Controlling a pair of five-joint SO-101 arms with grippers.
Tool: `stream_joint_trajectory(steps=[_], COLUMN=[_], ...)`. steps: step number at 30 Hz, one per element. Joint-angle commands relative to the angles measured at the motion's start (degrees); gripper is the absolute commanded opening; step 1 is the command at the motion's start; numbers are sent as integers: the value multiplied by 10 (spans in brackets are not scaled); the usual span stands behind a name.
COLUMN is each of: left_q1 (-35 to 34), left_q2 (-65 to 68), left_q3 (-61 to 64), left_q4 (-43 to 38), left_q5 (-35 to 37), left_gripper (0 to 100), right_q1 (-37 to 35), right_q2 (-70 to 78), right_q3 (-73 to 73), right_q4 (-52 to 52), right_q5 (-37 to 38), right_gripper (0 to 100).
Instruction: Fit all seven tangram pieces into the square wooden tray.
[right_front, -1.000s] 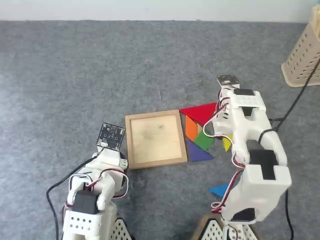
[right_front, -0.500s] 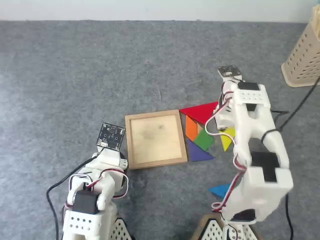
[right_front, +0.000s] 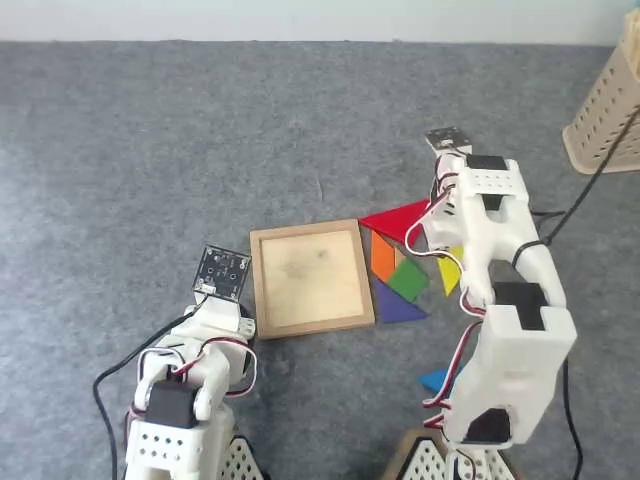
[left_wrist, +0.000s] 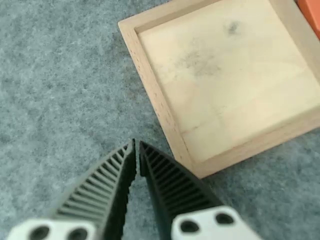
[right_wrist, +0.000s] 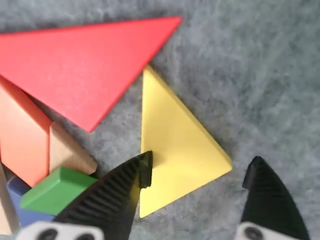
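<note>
Altogether, seven pieces (right_front: 395, 222) lie outside one wooden tray (right_front: 315, 327).

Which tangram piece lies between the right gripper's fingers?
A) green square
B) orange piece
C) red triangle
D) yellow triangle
D: in the right wrist view the right gripper is open, with one finger at each side of the yellow triangle.
</note>
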Motion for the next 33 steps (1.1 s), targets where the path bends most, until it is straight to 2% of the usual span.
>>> stream_joint_trajectory(steps=[1, 7, 12, 20, 25, 29, 33], left_q1=[4, 4, 4, 4, 4, 4, 4], left_q2=[-12, -12, -12, -12, -12, -12, -12], left_q3=[-11, -11, -11, -11, -11, -11, -11], left_q4=[4, 4, 4, 4, 4, 4, 4], left_q5=[4, 4, 4, 4, 4, 4, 4], left_gripper=[12, 12, 12, 12, 12, 12, 12], right_q1=[-8, -30, -41, -41, -22, -2, -19], right_q2=[19, 9, -65, -188, -245, -274, -283], right_q3=[-3, 17, 74, 168, 183, 186, 199], right_q4=[13, 29, 23, -14, -7, -7, -6], right_q5=[10, 11, 8, 6, 4, -28, -36], right_gripper=[204, 236, 234, 158, 163, 196, 237])
